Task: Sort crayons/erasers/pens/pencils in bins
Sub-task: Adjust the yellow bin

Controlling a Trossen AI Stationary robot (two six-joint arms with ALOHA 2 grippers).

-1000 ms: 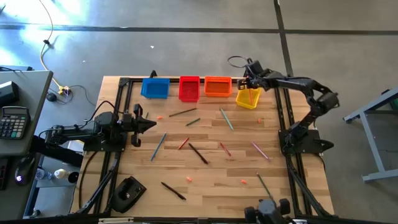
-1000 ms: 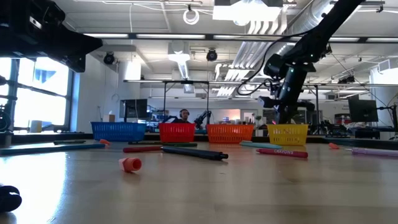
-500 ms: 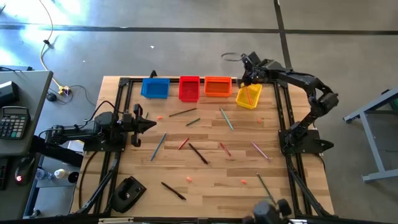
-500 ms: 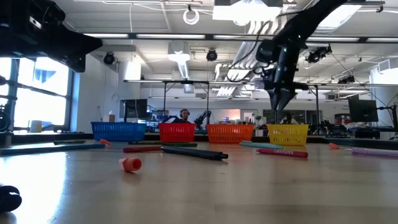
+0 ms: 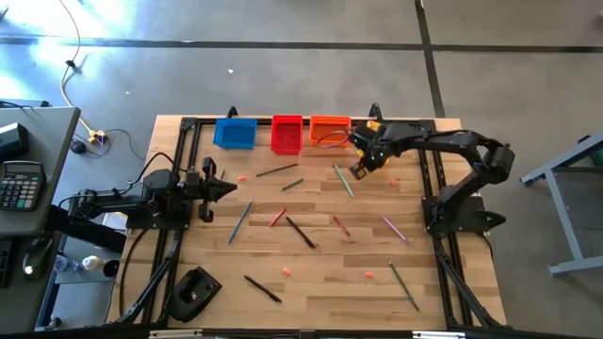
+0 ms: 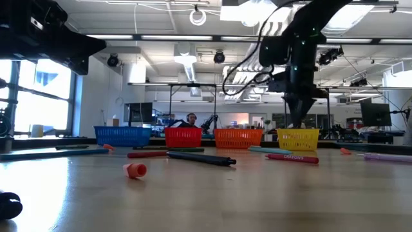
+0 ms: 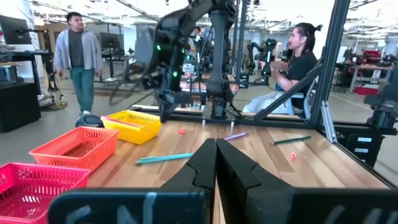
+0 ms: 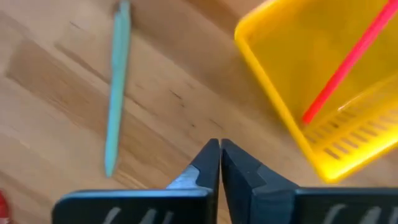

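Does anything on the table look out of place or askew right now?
Mostly the small yellow plastic bin: it sits skewed, out of line with the blue, red and orange bins' neat row. It holds one thin red stick.

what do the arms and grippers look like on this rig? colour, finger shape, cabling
Both arms are dark, nearly black, jointed links. The left gripper and right gripper each have two flat black fingers tapering to wedge-shaped tips. A thin dark cable loops off the right arm; a small green light shows on it.
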